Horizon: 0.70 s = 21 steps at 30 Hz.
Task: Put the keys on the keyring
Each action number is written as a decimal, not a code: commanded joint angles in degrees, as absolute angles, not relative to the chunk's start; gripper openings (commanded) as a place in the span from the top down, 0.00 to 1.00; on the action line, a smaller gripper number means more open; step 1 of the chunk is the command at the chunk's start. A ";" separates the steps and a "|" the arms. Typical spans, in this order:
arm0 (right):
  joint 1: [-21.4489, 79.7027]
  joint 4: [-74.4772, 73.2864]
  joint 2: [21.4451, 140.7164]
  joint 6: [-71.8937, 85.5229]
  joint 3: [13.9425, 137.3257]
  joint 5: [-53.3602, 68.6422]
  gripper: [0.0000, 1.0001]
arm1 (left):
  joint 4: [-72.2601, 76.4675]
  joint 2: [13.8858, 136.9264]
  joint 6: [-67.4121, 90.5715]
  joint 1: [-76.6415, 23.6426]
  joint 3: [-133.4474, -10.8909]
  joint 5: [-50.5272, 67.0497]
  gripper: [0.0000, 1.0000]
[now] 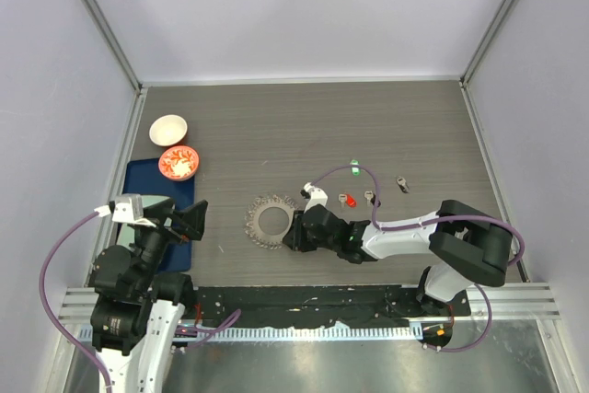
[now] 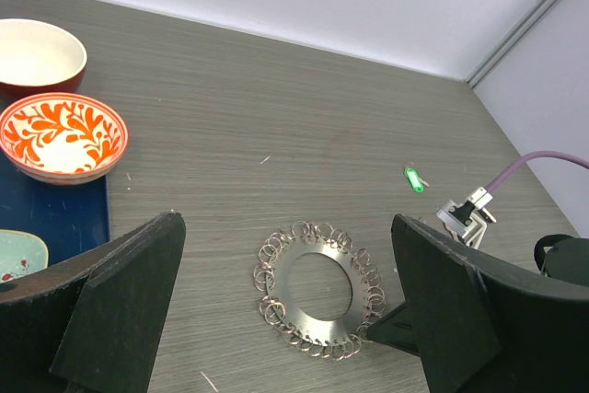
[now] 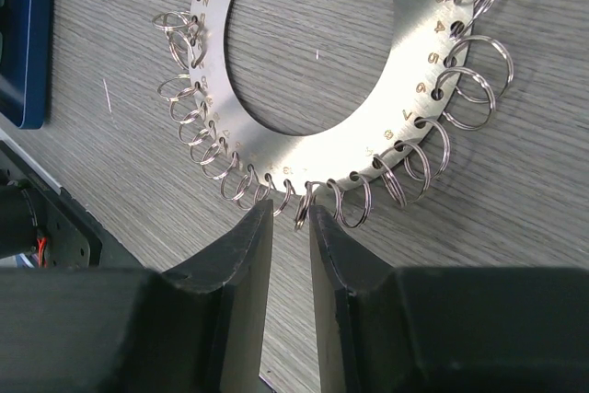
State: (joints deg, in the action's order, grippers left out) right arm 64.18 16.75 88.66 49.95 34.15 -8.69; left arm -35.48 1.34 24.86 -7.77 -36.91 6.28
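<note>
At the keyring (image 3: pixel 368 126) edge, my right claw (image 3: pixel 292 227) is closing around one small loop; next, lift the keyring.

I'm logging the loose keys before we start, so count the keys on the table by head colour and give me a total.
Green keys: 1
Red keys: 1
Dark-headed keys: 2, the other at
Total: 4 keys, all lying loose right of the keyring.

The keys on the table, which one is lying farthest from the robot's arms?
The green key. It lies alone, farther up the table than the red key and the two dark ones beside it.
</note>
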 commanded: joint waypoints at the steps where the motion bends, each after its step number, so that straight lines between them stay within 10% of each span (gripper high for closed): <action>1: 64.51 19.51 89.38 50.54 34.45 -9.58 0.71 | -33.40 0.88 24.43 -7.74 -36.74 7.38 0.00; 21: 64.34 -2.97 86.40 24.99 51.83 -11.26 0.99 | -26.64 6.41 22.16 -7.73 -34.19 17.92 0.00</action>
State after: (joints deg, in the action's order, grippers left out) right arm 64.29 4.47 89.49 38.57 43.07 -9.63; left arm -32.88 3.40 24.67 -7.77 -35.38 11.00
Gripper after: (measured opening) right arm 0.031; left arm 0.996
